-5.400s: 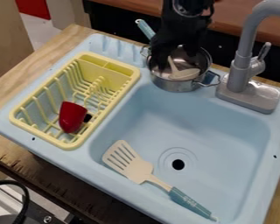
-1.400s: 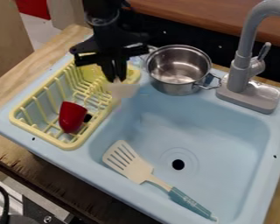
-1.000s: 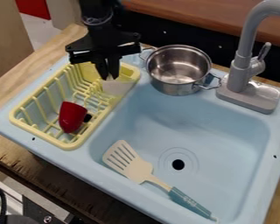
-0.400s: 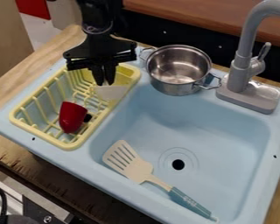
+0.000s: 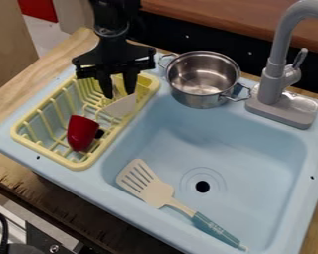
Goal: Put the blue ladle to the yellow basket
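Wood-grained tabletop (image 5: 10,173) carries the molded sink (image 5: 218,131). At the yellow wire-style basket's (image 5: 79,166) far right, the ladle (image 5: 122,106) shows its pale bowl, handle mostly hidden; the gripper (image 5: 119,95) hangs open above. Right stands a shiny metal pot (image 5: 200,79).

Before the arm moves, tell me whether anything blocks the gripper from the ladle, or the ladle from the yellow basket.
Nothing visible does. The gripper, its fingers apart, is right at the ladle's pale head, which is already over the yellow basket. The red cup lies off to one side.
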`<state>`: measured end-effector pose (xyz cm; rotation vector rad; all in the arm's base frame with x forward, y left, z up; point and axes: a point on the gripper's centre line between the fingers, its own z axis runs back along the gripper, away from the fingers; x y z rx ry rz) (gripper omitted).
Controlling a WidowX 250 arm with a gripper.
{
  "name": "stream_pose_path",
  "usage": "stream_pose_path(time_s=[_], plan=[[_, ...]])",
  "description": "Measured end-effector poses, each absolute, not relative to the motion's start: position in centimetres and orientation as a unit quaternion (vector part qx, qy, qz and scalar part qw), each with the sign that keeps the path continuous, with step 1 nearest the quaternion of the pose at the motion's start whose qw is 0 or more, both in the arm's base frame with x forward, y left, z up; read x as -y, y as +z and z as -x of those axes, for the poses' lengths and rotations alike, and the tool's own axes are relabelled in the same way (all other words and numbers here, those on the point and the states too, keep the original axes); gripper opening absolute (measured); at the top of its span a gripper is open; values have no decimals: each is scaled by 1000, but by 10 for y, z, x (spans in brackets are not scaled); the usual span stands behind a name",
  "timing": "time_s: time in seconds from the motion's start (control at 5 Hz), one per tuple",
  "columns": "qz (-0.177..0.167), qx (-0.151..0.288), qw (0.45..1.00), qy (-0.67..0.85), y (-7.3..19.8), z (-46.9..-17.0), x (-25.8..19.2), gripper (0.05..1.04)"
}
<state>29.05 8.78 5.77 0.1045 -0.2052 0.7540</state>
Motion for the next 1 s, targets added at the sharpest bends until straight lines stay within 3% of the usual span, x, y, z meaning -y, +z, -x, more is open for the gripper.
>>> stream_pose_path(time_s=[0.2,0.4,0.8,1.0], plan=[[-51,89,921,375,60,-289,-87,824],[-46,80,919,384,63,-290,-85,997],[-43,59,924,376,66,-284,-79,999],[-30,71,936,344,78,-287,-63,999]])
